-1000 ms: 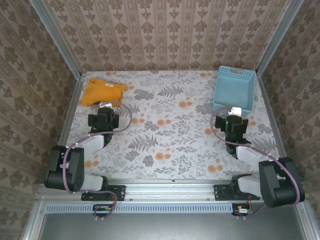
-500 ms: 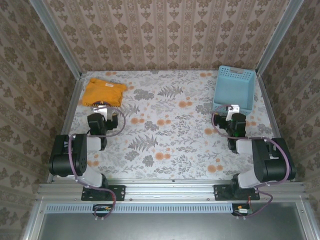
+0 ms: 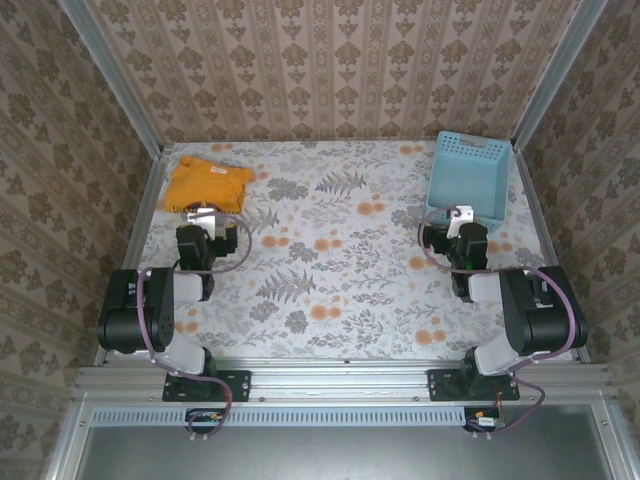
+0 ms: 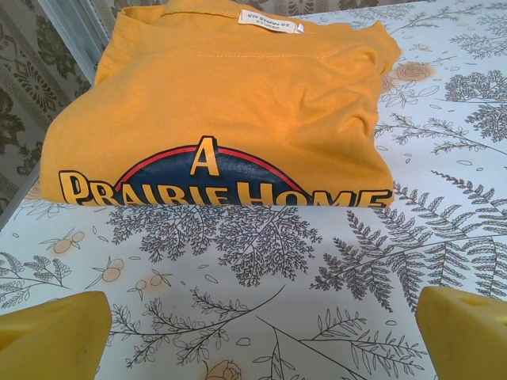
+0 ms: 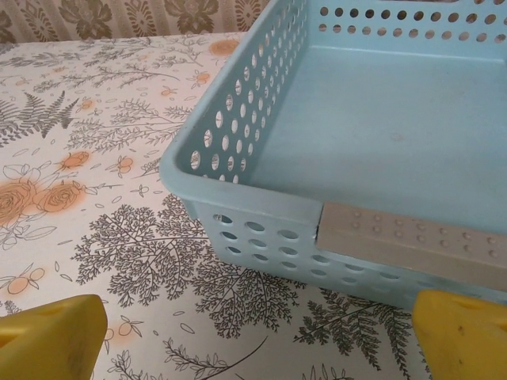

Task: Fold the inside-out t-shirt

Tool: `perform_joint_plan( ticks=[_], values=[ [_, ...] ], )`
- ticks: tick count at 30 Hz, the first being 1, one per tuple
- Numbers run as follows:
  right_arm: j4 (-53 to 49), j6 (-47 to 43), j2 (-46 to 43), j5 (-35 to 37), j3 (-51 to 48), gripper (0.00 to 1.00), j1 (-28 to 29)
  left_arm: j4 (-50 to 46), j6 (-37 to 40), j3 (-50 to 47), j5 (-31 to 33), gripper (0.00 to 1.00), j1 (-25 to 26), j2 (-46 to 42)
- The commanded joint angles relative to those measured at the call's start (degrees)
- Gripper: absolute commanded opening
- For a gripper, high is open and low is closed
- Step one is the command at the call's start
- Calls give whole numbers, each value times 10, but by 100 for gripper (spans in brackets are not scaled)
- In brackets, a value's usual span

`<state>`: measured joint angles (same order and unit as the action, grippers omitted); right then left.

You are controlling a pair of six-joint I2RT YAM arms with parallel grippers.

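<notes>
The t-shirt [image 3: 207, 183] lies folded into a compact orange-yellow rectangle at the table's back left corner. In the left wrist view the t-shirt [image 4: 222, 103] shows a neck label at its far edge and a dark printed arc with yellow letters along its near fold. My left gripper [image 3: 206, 218] rests just in front of the shirt, apart from it. The left gripper [image 4: 257, 336] is open over bare tablecloth, with its yellow fingertips [image 4: 51, 332] wide apart. My right gripper [image 3: 463, 220] is open too, close to the basket's near wall, and the right gripper [image 5: 257, 336] holds nothing.
A light blue perforated basket [image 3: 468, 178] stands at the back right; the basket [image 5: 261, 214] is empty and has a grey strip on its near rim. A floral tablecloth [image 3: 330, 250] covers the table. Patterned walls close in the left, back and right.
Both arms have moved only slightly. The right gripper has shifted slightly toward the basket. The shirt and basket have not moved.
</notes>
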<state>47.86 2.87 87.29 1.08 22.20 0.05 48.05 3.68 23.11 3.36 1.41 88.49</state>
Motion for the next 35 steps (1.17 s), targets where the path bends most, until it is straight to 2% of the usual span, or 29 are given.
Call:
perform_joint_plan(
  ticks=[1,35],
  values=[
    [15,-8,5,12,10,100,3,17,-7,0,-9,100,-2,-1],
    [12,-8,5,14,12,100,5,18,-9,0,-8,100,-3,-1]
  ],
)
